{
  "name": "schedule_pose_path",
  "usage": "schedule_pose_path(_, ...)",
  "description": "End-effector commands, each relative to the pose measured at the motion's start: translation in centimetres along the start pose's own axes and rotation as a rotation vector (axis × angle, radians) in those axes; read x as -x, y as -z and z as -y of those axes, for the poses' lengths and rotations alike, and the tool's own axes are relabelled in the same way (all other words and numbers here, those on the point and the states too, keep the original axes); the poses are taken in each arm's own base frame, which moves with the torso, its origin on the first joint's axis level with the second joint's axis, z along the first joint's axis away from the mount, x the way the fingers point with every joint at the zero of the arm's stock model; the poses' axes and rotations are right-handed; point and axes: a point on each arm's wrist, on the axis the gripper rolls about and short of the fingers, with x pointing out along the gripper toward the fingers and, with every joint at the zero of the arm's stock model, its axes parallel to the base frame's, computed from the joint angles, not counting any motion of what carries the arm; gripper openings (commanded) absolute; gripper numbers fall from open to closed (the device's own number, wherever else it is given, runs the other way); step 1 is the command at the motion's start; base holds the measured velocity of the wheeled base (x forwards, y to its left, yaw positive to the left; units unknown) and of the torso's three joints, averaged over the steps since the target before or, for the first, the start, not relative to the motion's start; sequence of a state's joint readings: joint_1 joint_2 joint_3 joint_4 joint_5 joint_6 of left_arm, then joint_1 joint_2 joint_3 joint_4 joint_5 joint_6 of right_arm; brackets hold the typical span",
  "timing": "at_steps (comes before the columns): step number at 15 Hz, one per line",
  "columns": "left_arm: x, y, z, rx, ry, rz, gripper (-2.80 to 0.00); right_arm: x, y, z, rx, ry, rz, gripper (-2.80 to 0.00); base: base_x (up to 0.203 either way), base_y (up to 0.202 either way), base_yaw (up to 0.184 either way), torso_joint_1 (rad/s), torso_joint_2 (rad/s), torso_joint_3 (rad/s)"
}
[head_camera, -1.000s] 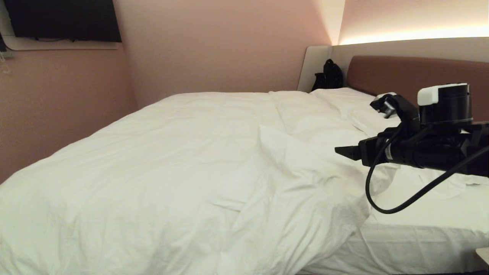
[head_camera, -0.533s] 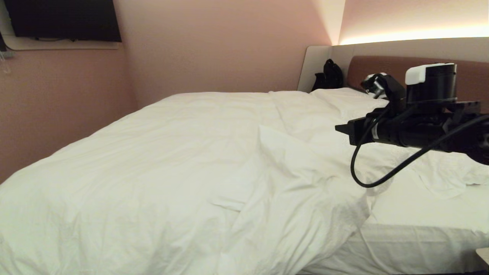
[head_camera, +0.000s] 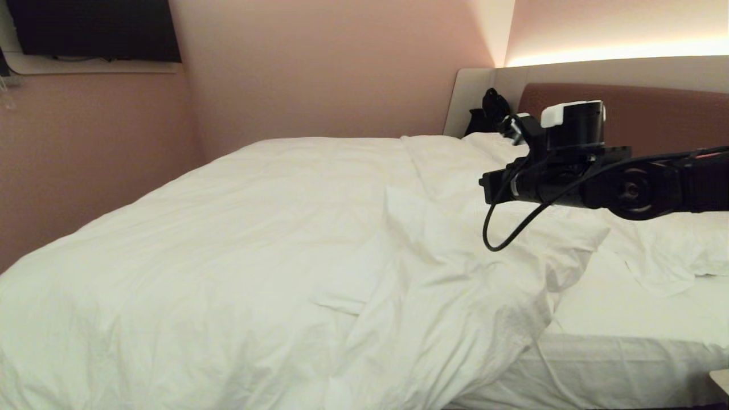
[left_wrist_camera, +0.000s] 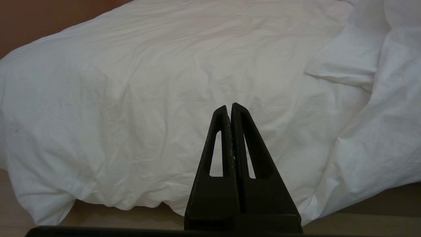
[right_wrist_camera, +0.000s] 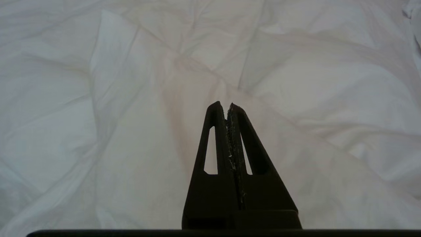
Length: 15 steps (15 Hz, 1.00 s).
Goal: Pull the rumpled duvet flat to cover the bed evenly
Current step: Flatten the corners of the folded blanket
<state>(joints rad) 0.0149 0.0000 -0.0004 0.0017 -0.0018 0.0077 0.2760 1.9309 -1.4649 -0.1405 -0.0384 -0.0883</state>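
Duvet (head_camera: 239, 245) lies lengthwise along the bed (head_camera: 621, 353) – corner folded back; right gripper (right_wrist_camera: 227, 107) above it, clamped empty.

The room is dimly lit. A warm glow is cast from a light strip (head_camera: 615, 54) above the headboard (head_camera: 655, 114), and the walls are tinted pink. The duvet (head_camera: 256, 256) is softly shaded along its folds. Both wrist views are sharp, with dark silhouetted fingers.

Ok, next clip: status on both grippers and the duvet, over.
Right gripper shut, empty, above the duvet. Left gripper shut, parked low beside the bed. Duvet bunched, near corner of mattress bare. Nothing in the way.
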Motion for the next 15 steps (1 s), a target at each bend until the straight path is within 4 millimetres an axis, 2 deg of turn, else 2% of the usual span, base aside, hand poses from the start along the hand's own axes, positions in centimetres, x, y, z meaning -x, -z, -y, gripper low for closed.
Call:
schedule_pose_path(1, 0.0, 0.0, 0.0, 0.0, -0.001, 0.0, -2.8, -3.0, 1.5, -0.4, 0.005, -0.001, -0.064, -2.8, 0.0, 0.0, 0.0, 0.0, 0.0, 0.0)
schedule_pose_path(12, 0.0, 0.0, 0.0, 0.0, -0.001, 0.0, -2.8, -8.3, 3.8, -0.9, 0.007, -0.014, -0.107, -2.8, 0.0, 0.0, 0.0, 0.0, 0.0, 0.0)
schedule_pose_path(15, 0.0, 0.0, 0.0, 0.0, -0.001, 0.0, -2.8, -9.0, 4.3, -1.3, 0.001, -0.022, -0.116, -2.8, 0.0, 0.0, 0.0, 0.0, 0.0, 0.0)
